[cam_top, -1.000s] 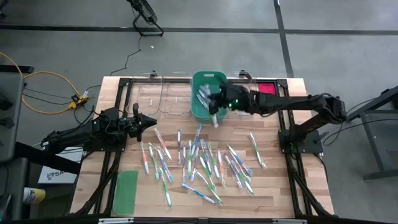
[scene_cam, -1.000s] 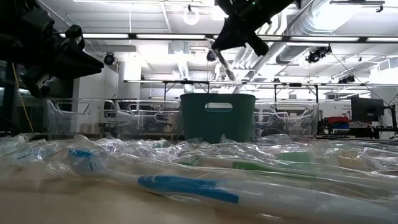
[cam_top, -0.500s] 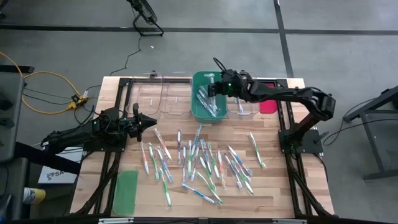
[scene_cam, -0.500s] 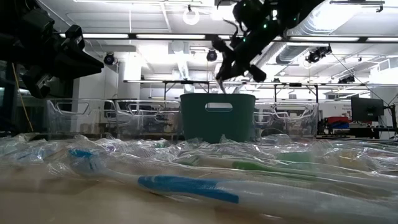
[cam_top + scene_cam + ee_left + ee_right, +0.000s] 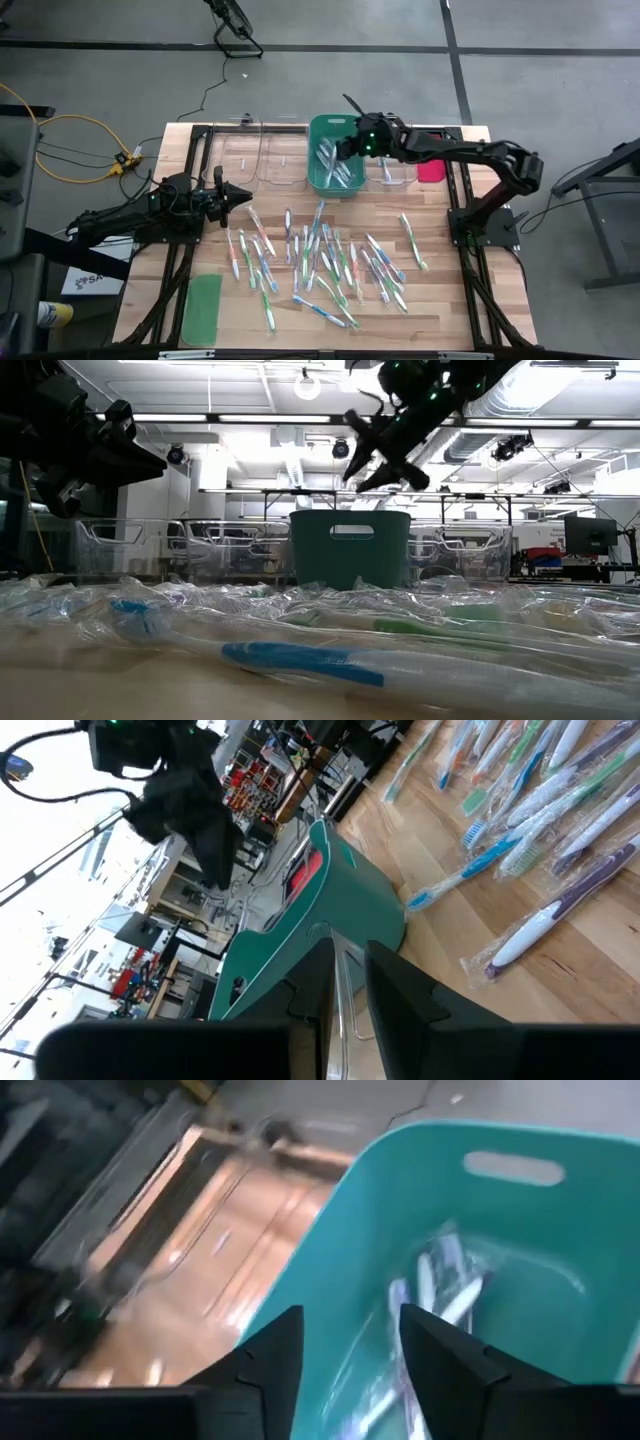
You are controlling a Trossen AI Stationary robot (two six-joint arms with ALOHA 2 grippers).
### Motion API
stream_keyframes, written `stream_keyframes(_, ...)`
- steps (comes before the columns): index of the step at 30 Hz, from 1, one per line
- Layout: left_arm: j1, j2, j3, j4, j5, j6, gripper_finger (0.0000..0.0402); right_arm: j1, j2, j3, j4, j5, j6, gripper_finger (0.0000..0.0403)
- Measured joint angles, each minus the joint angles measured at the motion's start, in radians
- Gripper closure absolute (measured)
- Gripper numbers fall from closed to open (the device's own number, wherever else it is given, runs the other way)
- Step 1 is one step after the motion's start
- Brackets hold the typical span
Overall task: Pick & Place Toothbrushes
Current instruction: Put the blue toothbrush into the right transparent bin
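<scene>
Both right jaws [image 5: 349, 148] now parted over the bin [image 5: 318, 128], emptied.

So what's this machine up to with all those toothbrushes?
It is sorting toothbrushes from the table into a green bin. The right hand hangs over that bin with its fingers apart and nothing between them; several brushes already lie inside. The left hand waits above the table's left side, holding nothing that shows. Dozens of wrapped brushes are still spread over the wood, with a flat green lid near the front left corner.
</scene>
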Motion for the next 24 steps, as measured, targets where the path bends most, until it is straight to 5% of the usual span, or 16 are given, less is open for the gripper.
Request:
stream_keyframes(11,0.0,0.0,0.0,0.0,0.0,0.0,0.0346,0.158,-0.11,0.0,-0.409,-0.049,0.051,0.0225)
stream_keyframes(18,0.0,0.0,0.0,0.0,0.0,0.0,0.0346,0.35,-0.075,0.0,-0.633,0.059,0.186,0.0227)
stream_keyframes(24,0.0,0.0,0.0,0.0,0.0,0.0,0.0346,0.489,-0.023,0.0,-0.646,0.129,0.3,0.0234)
